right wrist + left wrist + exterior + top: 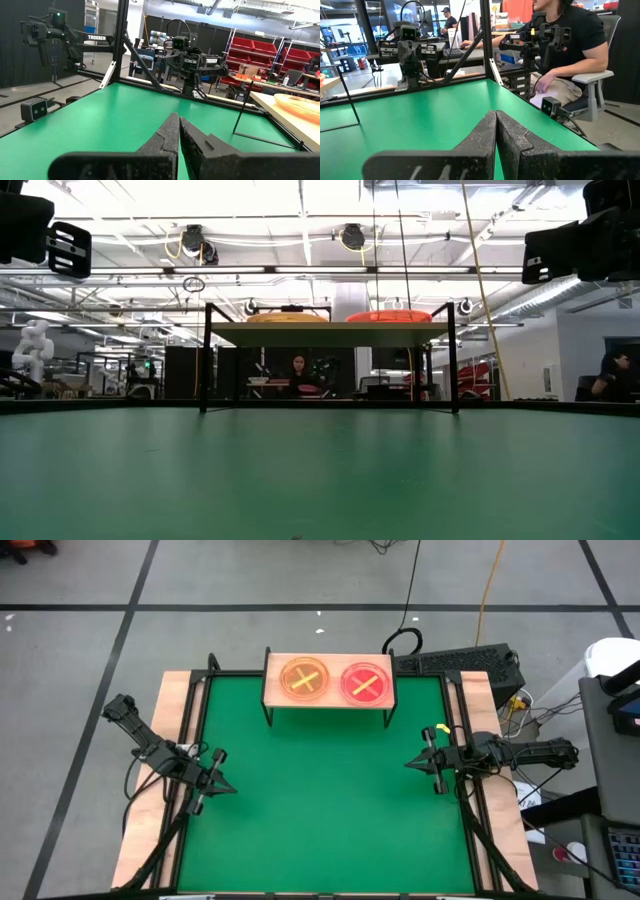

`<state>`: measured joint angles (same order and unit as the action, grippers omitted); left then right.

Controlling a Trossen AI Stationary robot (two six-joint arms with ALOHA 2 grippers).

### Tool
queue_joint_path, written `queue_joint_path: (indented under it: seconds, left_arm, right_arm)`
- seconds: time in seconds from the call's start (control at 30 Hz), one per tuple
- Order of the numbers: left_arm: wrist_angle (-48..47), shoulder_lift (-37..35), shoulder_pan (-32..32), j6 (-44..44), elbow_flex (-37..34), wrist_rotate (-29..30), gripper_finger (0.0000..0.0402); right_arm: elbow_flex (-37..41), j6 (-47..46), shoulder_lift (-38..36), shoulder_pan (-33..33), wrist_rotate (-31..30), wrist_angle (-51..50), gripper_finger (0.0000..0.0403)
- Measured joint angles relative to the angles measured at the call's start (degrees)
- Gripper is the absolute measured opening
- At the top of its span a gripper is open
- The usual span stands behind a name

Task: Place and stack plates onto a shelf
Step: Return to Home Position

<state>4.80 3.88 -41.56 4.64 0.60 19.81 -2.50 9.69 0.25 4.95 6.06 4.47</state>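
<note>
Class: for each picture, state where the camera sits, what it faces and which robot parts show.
High: overhead, straight down on mat, shelf, left gripper, right gripper.
Low: mat level, facing shelf; arm parts in upper corners.
Left wrist: behind left gripper's shut jaws, looking across mat.
Right wrist: likewise behind right gripper's shut jaws.
Shared: high and low show amber plate, pink plate.

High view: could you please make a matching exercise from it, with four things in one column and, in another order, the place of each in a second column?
Things:
1. amber plate
2. pink plate
3. left gripper
4. right gripper

Places:
A. on the shelf, on the right arm's side
B. near the left edge of the green mat, fingers shut
C. on the shelf, on the left arm's side
D. near the right edge of the mat, fingers shut

Pairs: 1-C, 2-A, 3-B, 4-D.
</note>
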Motion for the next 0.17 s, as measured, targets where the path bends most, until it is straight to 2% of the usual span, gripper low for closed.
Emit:
queue_joint_path:
  seconds: [0.17]
  left_arm:
    - [0.0,0.0,0.0,0.0,0.0,0.0,0.0015]
  right_arm:
    - [0.0,0.0,0.0,0.0,0.0,0.0,0.0000]
